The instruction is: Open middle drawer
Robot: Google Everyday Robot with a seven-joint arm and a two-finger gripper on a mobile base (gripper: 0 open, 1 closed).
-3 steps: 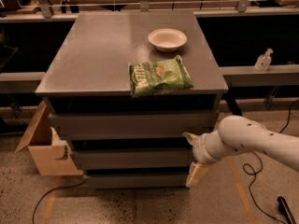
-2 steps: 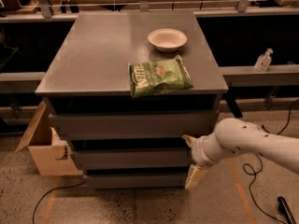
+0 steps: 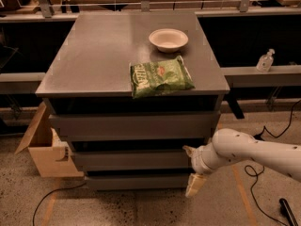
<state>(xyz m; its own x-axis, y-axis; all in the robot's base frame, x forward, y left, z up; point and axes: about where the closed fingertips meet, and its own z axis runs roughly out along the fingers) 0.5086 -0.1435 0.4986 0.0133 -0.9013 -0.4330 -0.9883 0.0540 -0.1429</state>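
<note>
The middle drawer (image 3: 129,160) is the second dark-grey front of the cabinet and sits nearly flush with the fronts above and below it. My gripper (image 3: 192,168) is at this drawer's right end, on the white arm (image 3: 254,152) reaching in from the right. Its fingers are spread apart, one fingertip (image 3: 188,150) at the drawer's upper edge and the other (image 3: 194,185) hanging below by the lowest drawer (image 3: 136,181). The top drawer (image 3: 134,125) looks closed.
On the cabinet top (image 3: 94,55) lie a green chip bag (image 3: 160,77) near the front edge and a white bowl (image 3: 168,39) behind it. An open cardboard box (image 3: 44,149) stands on the floor at the left. Cables (image 3: 263,173) run across the floor at right. A bottle (image 3: 265,60) stands on the right shelf.
My gripper and arm have shifted slightly down along the middle drawer's right end. The drawers look unmoved.
</note>
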